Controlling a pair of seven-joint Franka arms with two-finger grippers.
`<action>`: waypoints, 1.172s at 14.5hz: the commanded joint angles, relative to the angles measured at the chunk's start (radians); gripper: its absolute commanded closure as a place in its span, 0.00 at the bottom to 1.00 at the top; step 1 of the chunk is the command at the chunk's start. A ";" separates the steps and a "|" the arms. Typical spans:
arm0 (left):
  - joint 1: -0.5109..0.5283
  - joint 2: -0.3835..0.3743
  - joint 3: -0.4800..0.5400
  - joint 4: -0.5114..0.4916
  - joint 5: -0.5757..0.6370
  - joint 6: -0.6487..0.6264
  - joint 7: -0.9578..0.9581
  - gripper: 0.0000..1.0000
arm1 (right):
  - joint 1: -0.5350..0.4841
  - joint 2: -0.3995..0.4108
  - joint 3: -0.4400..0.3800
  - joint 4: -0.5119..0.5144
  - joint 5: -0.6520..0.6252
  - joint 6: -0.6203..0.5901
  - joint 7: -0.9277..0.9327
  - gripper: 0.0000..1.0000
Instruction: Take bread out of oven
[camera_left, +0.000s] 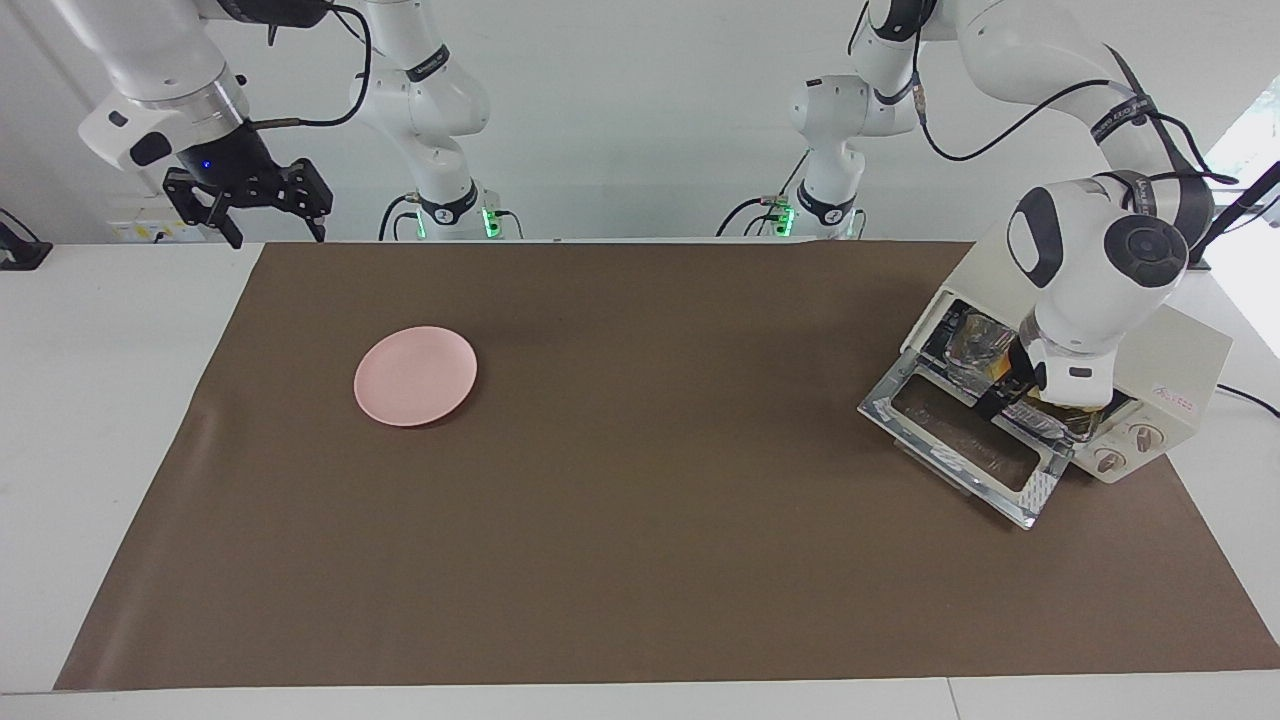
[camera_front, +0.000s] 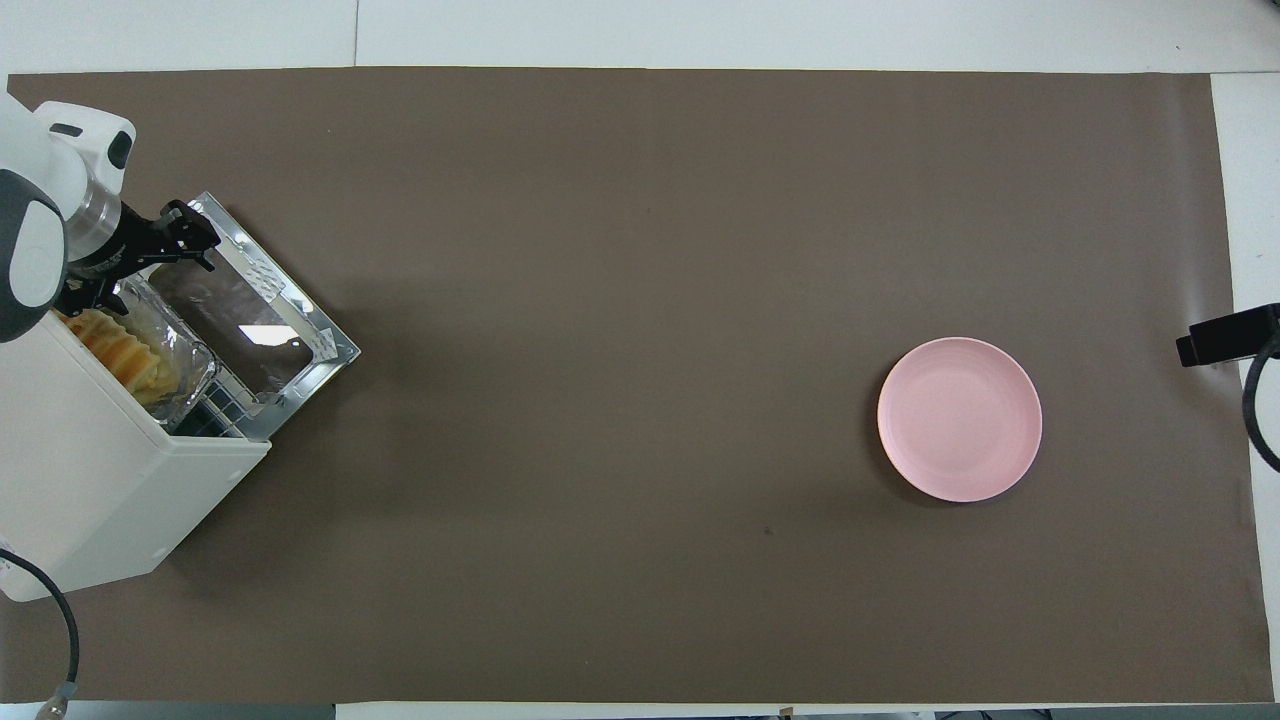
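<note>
The cream-white oven (camera_left: 1165, 335) (camera_front: 90, 470) stands at the left arm's end of the table, its glass door (camera_left: 955, 445) (camera_front: 250, 310) dropped open onto the mat. Inside, the golden ridged bread (camera_front: 112, 348) lies in a clear plastic tray (camera_front: 175, 350); in the facing view the left arm's wrist hides most of the loaf. My left gripper (camera_left: 1008, 392) (camera_front: 135, 262) is open and points down at the oven's mouth, over the tray and one end of the bread. Whether it touches the bread I cannot tell. My right gripper (camera_left: 275, 232) hangs open, waiting above the table's edge at its own end.
A pink plate (camera_left: 415, 375) (camera_front: 960, 418) sits on the brown mat (camera_left: 640, 560) toward the right arm's end. The oven's two knobs (camera_left: 1125, 448) face away from the robots. A black cable (camera_left: 1250, 398) runs from the oven across the white table.
</note>
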 joint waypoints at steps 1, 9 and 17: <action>-0.007 -0.053 0.001 -0.134 0.018 0.112 -0.070 0.00 | -0.003 -0.015 0.004 -0.013 -0.015 -0.003 0.014 0.00; 0.036 -0.051 0.002 -0.202 0.019 0.201 -0.061 0.76 | -0.003 -0.015 0.004 -0.013 -0.013 -0.003 0.014 0.00; 0.052 -0.045 0.002 -0.194 0.059 0.218 -0.008 1.00 | -0.003 -0.015 0.004 -0.013 -0.013 -0.003 0.014 0.00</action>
